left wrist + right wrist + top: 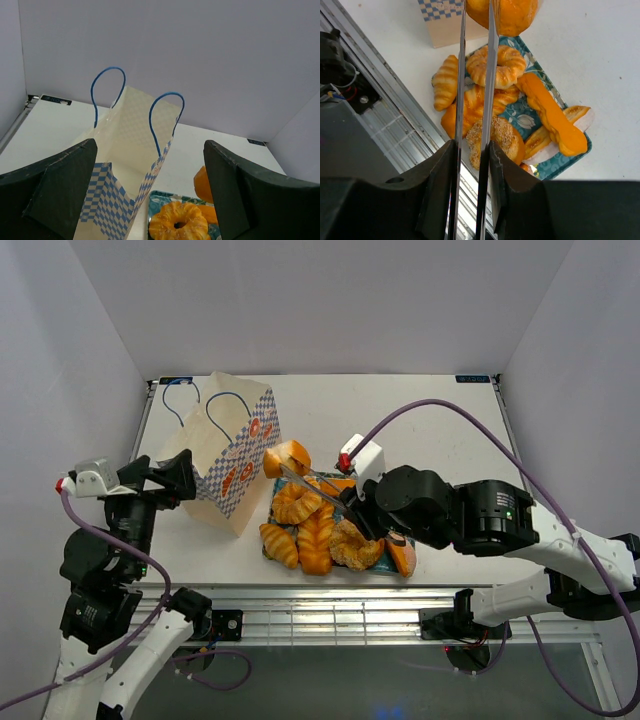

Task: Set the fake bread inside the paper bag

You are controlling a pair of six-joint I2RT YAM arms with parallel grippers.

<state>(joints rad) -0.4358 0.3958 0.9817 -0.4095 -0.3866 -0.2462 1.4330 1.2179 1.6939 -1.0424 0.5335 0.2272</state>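
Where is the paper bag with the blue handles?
In the top view the paper bag stands on the left side of the table, between the open left gripper and the teal tray piled with fake bread.

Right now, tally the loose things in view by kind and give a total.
fake bread: 8 that can be told apart, one of them held in the right gripper; the pile may hide more
paper bag: 1
tray: 1
Total: 10
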